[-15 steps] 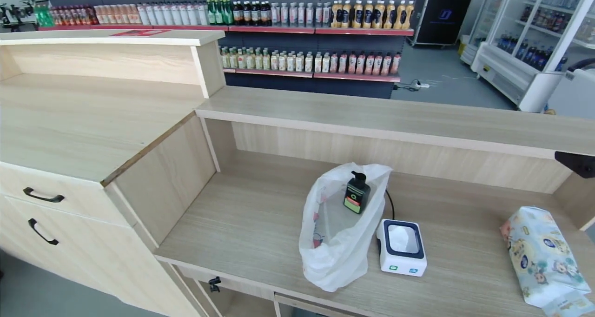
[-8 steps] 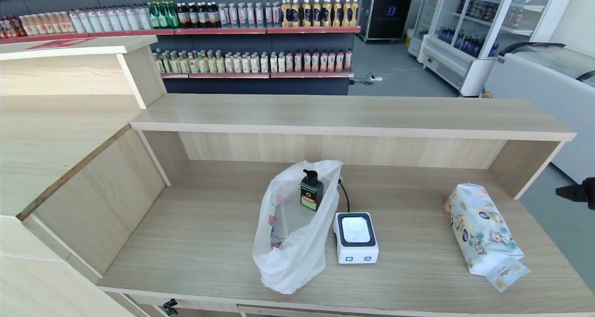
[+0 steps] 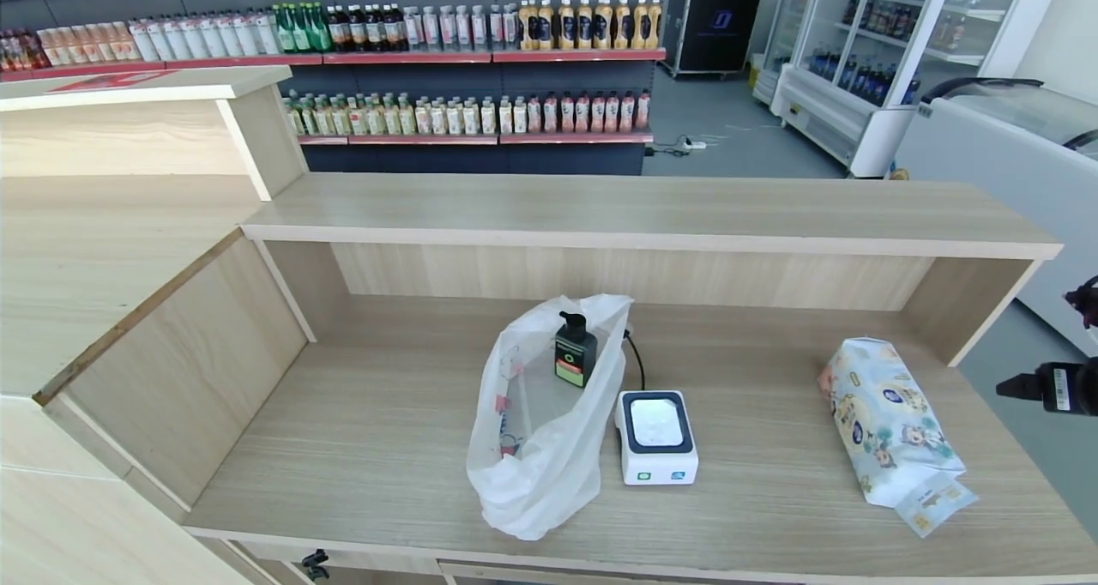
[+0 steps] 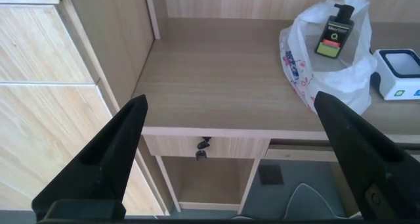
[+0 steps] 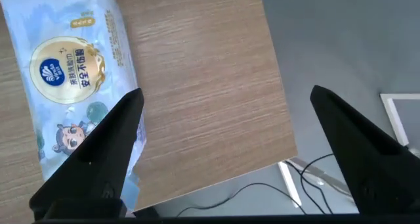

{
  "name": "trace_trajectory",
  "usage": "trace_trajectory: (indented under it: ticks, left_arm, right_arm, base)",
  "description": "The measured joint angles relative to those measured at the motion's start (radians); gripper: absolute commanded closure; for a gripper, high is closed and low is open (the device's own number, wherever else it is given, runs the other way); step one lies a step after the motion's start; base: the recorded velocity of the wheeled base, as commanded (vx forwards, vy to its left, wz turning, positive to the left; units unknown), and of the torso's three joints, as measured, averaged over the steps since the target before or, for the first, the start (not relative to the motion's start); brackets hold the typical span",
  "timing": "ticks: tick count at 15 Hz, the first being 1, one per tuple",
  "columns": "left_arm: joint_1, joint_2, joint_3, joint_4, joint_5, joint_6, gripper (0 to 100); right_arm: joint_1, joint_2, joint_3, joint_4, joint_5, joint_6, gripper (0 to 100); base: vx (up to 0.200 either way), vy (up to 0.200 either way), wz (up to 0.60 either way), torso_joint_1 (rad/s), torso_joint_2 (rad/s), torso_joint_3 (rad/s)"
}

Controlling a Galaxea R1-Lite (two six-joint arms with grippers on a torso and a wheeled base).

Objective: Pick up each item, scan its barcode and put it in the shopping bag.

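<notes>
The right gripper hangs at the right edge of the head view, just off the right end of the light wooden counter and a little above its surface. The right wrist view shows its two dark fingers spread wide with nothing between them. Nearest to it, to its left in the head frame, lies the pale blue soft pack of tissues printed with cartoon figures. The pack is flat on the counter at the lower right, its long axis slanting from upper left to lower right. Any grasp will probably have to close across the short width of the pack. Farther left, near the frame's centre, sits the white box scanner with a dark-framed window. Touching its left side is the white translucent plastic shopping bag, which has a dark pump bottle upright inside. The left gripper, also wide and empty, is off the counter's front edge on the far side of the bag. It is well apart from the pack, so the right arm is the nearer one.
</notes>
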Motion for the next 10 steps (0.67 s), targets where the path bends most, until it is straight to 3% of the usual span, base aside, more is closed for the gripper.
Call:
trace_trajectory:
  ticks: [2, 5, 10]
  left_arm:
    - [0.0, 0.0, 0.0, 0.0, 0.0, 0.0, 0]
    - [0.0, 0.0, 0.0, 0.0, 0.0, 0.0, 0]
    - [0.0, 0.0, 0.0, 0.0, 0.0, 0.0, 0]
  right_arm:
    - [0.004, 0.06, -0.011, -0.051, 0.037, -0.001, 0]
    - [0.011, 0.126, -0.034, -0.085, 0.206, -0.019, 0]
    - [0.033, 0.189, -0.038, -0.124, 0.365, -0.067, 0]
  base:
    - [0.0, 0.0, 0.0, 0.0, 0.0, 0.0]
    - [0.0, 0.0, 0.0, 0.0, 0.0, 0.0]
    - [0.0, 0.0, 0.0, 0.0, 0.0, 0.0]
